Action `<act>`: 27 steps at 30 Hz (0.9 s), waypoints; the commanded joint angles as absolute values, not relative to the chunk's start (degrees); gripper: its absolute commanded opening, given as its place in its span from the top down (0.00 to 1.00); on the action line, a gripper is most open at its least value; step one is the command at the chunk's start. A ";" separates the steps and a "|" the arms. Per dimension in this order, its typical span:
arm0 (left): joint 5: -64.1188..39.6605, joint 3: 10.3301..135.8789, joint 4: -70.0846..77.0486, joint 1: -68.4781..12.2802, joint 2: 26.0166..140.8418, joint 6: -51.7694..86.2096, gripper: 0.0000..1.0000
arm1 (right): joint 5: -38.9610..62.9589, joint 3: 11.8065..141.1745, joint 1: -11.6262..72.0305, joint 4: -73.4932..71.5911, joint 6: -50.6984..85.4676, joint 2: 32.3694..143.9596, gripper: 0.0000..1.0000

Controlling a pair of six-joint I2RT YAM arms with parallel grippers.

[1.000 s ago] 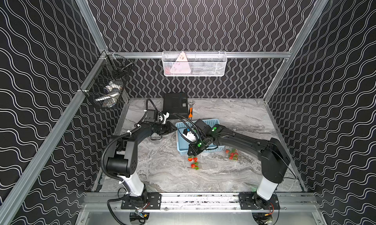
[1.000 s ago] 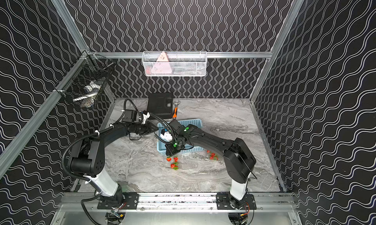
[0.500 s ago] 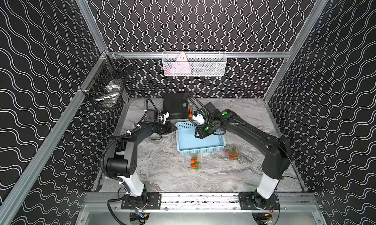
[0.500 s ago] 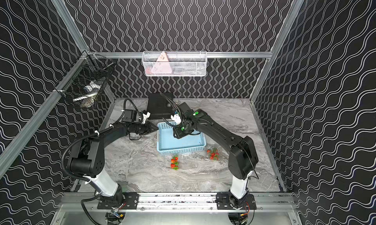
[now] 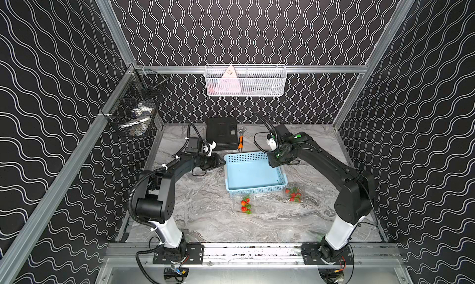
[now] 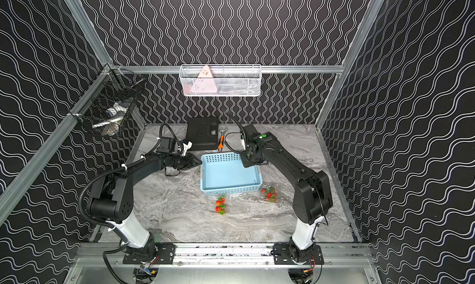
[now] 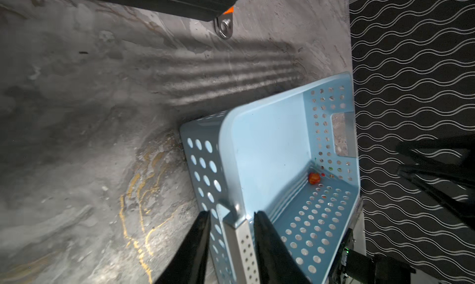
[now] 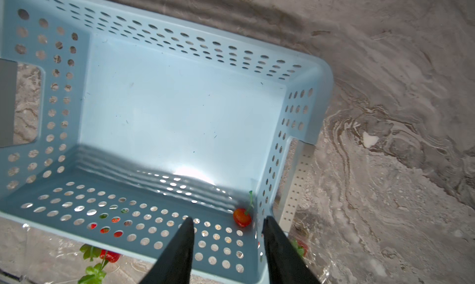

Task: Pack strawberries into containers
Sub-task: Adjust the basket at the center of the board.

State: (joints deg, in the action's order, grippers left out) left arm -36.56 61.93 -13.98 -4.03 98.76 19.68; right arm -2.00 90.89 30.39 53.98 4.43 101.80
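A small clear plastic box and a second clear box, just nearer than the light blue plastic basket with holes, hold red strawberries, while the left claw stands open around the basket's left rim, the right claw hangs open over its far right corner, and only the wrist views show one lone berry inside the basket.

The left arm and right arm are glossy black, with white base links, a ribbed black cable and a round green light.
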 commanded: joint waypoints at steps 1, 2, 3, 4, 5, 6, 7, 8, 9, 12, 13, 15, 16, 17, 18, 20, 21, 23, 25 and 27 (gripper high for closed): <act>-31.42 62.70 -17.68 -4.90 98.00 16.88 0.62 | -0.85 89.60 30.41 51.36 5.27 100.95 0.53; -30.61 62.90 -18.45 -5.53 97.93 16.39 0.62 | -0.59 89.26 30.41 51.12 5.36 100.83 0.53; -29.89 62.86 -18.72 -6.21 97.78 16.33 0.61 | -0.32 88.76 30.41 50.77 5.44 100.58 0.53; -29.52 62.84 -18.59 -7.01 97.65 16.63 0.60 | -0.07 88.15 30.41 50.17 5.49 100.36 0.53; -29.41 62.84 -18.42 -7.72 97.72 16.93 0.60 | 0.00 87.67 30.40 49.77 5.54 100.09 0.53; -29.24 63.06 -18.37 -8.50 97.81 17.26 0.60 | 0.13 87.30 30.32 49.50 5.60 100.02 0.53; -28.89 63.50 -18.72 -9.32 98.03 17.31 0.60 | 0.24 86.98 30.32 49.37 5.62 99.96 0.53; -28.66 63.84 -19.20 -9.90 98.16 17.16 0.60 | 0.26 86.78 30.32 49.33 5.67 99.88 0.53; -28.59 64.13 -19.47 -10.09 98.39 17.07 0.60 | 0.42 86.60 30.28 49.24 5.74 99.72 0.53; -27.91 64.08 -19.94 -10.15 98.97 17.04 0.62 | 0.96 85.46 30.23 48.05 5.71 99.04 0.53; -27.86 63.95 -19.95 -10.11 99.28 17.17 0.63 | 1.04 85.14 30.15 47.78 5.84 98.88 0.53; -28.20 63.44 -19.39 -10.11 99.75 17.63 0.65 | 1.38 84.73 30.15 47.58 5.80 98.71 0.53; -28.05 63.11 -19.17 -10.11 100.07 17.82 0.67 | 1.47 84.48 30.06 47.51 5.89 98.64 0.53; -27.95 62.89 -19.08 -10.14 100.36 17.84 0.69 | 1.66 84.15 30.01 47.21 5.85 98.49 0.53; -28.03 62.68 -18.86 -10.11 100.81 17.91 0.71 | 1.83 83.79 29.97 46.90 5.89 98.33 0.53; -28.32 62.58 -18.27 -10.17 101.56 18.34 0.74 | 1.97 83.12 29.73 46.37 5.89 98.05 0.53; -28.64 62.66 -17.86 -10.16 101.95 18.73 0.76 | 2.05 82.82 29.62 46.24 5.89 97.91 0.53; -29.06 63.35 -17.49 -10.11 103.00 19.41 0.79 | 2.25 82.29 29.36 45.89 5.89 97.65 0.53; -29.90 64.40 -17.46 -10.16 103.91 20.06 0.83 | 2.15 82.09 29.10 45.81 5.89 97.40 0.53; -30.92 65.20 -16.91 -10.15 104.44 21.25 0.85 | 2.19 82.08 28.76 45.70 5.82 96.97 0.53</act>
State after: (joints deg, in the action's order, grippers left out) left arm -31.73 64.49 -15.97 -10.17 103.48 19.79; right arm 2.28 82.15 29.12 46.63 5.61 97.71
